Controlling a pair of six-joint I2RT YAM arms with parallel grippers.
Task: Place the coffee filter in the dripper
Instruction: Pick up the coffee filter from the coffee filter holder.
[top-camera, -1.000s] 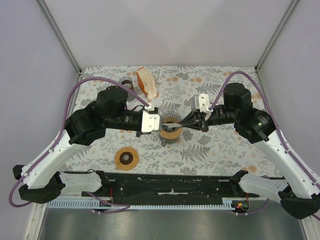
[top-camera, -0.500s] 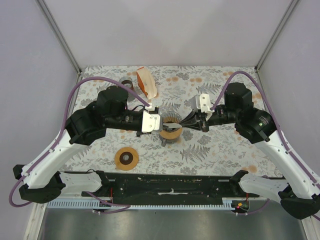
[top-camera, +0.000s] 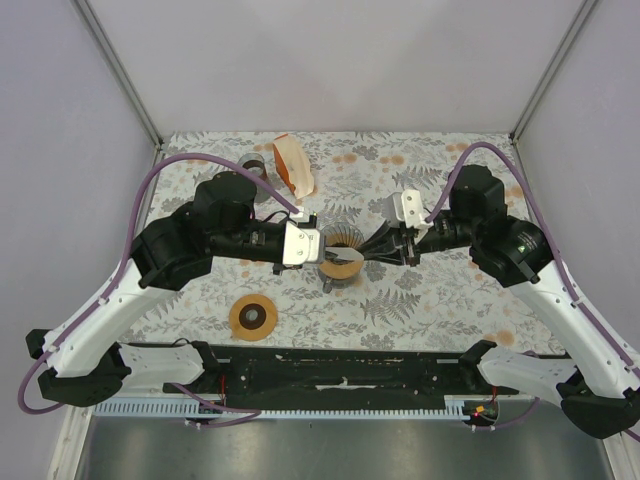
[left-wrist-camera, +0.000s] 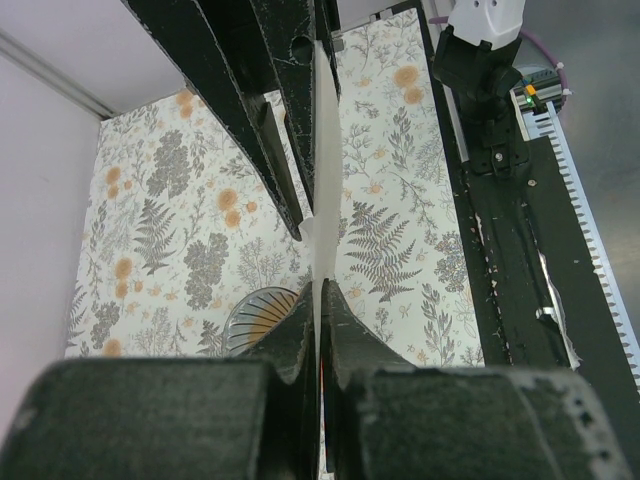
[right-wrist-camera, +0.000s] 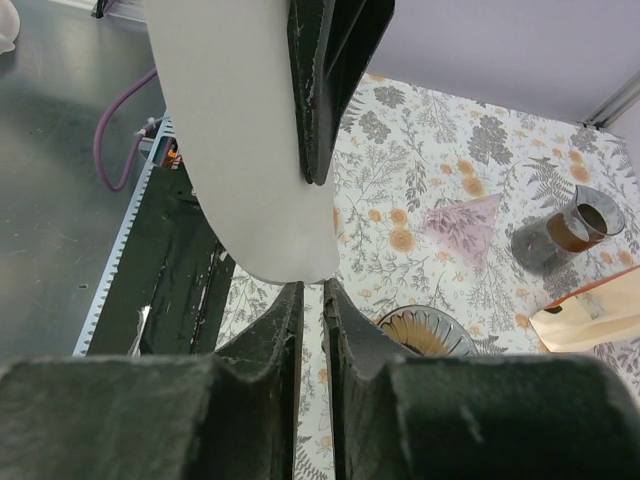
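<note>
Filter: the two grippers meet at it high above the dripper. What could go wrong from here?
1. The filter looks flat, not opened into a cone, so it may lie across the dripper instead of seating inside.
2. The left gripper pinches it; whether the right gripper grips it is unclear. On one pinch it could swing and drop beside the dripper.
3. Both grippers are high above the dripper, but a low move may knock it.
</note>
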